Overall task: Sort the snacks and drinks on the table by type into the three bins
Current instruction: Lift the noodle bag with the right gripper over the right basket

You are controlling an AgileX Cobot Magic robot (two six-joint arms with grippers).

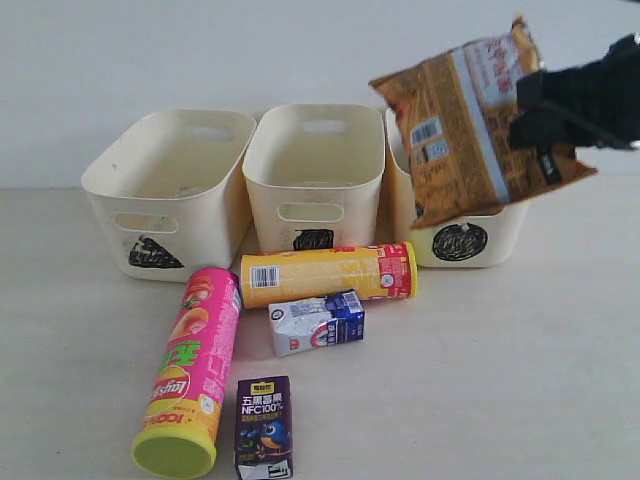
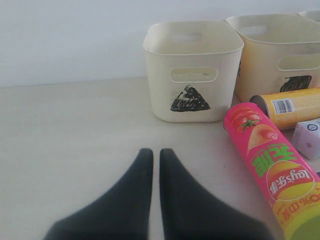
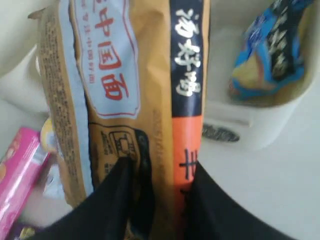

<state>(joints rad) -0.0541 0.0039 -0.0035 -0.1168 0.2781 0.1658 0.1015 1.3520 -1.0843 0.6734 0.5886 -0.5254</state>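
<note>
My right gripper (image 1: pixel 535 110) is shut on the orange bag (image 1: pixel 470 125), which hangs in the air over the circle-marked bin (image 1: pixel 470 240) at the right; its fingers pinch the bag (image 3: pixel 150 100) from both sides. The blue-and-black bag (image 3: pixel 270 50) lies inside that bin (image 3: pixel 260 125). On the table lie the pink tube (image 1: pixel 190 375), the yellow tube (image 1: pixel 325 275), the white and blue carton (image 1: pixel 315 322) and the dark purple carton (image 1: pixel 263 428). My left gripper (image 2: pixel 156 152) is shut and empty, well above bare table, short of the triangle bin (image 2: pixel 192 70) and beside the pink tube (image 2: pixel 270 165).
The triangle bin (image 1: pixel 165 190) and the square-marked middle bin (image 1: pixel 315 175) stand side by side at the back, both showing nothing inside. A plain wall rises behind them. Bare tabletop lies to the left and to the right of the lying tubes and cartons.
</note>
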